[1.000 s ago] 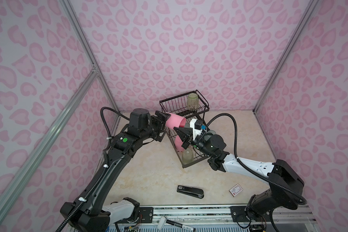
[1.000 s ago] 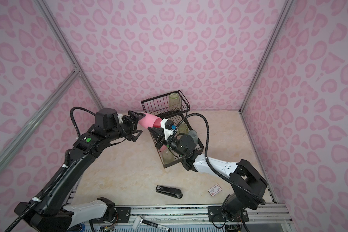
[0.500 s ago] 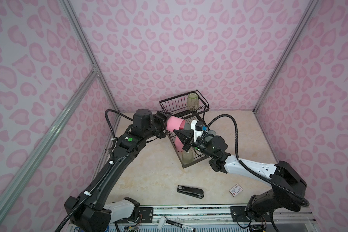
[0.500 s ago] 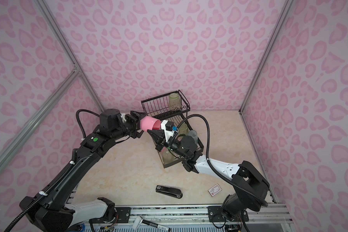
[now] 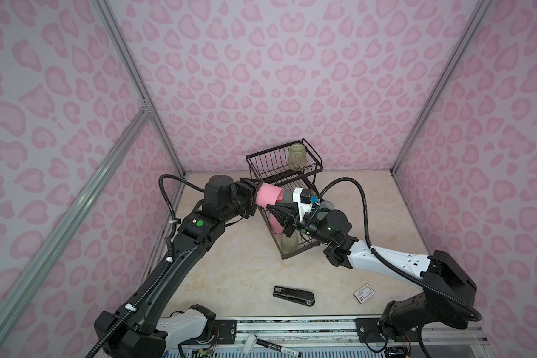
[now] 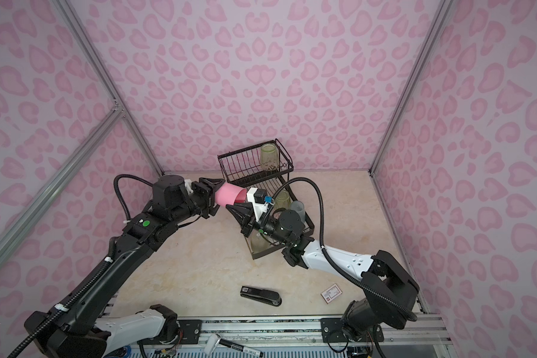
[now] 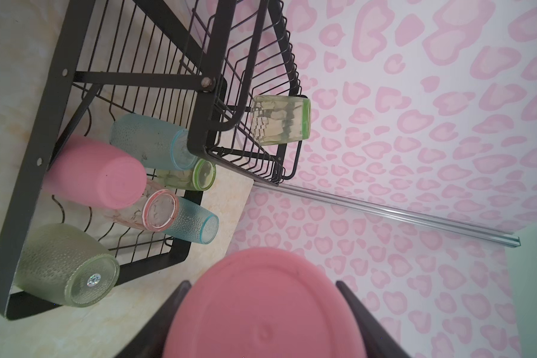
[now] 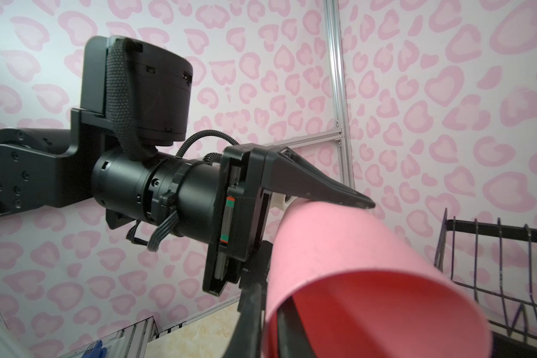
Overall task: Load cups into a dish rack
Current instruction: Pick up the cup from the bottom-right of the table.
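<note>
Pink and opaque, the held cup (image 5: 268, 195) is hanging on its side in mid-air just beside the dish rack (image 5: 261, 167), its closed base pointing at the left gripper (image 5: 258, 196) and its open mouth at the right gripper (image 5: 272, 207). The left gripper's fingers (image 8: 332, 189) are lying against opposite sides of the base end, spread only as wide as the cup. The right gripper is straddling the rim, one finger inside the mouth and one outside; how hard it is pinching cannot be told. Six cups, an opaque pink one (image 7: 96, 173) among them, are crowding the lower tray (image 7: 28, 192) with their bases showing, and a yellow-green cup (image 7: 279, 119) is sitting alone in the upper basket (image 7: 200, 124). The hand-over looks best done by having the left gripper squeeze squarely across the smooth, tapered wall before the right one lets go. The inner finger should then be drawn straight out along the cup's axis so the rim is not dragged. The roomier upper basket appears the easier place to be aiming for, mouth downward.
</note>
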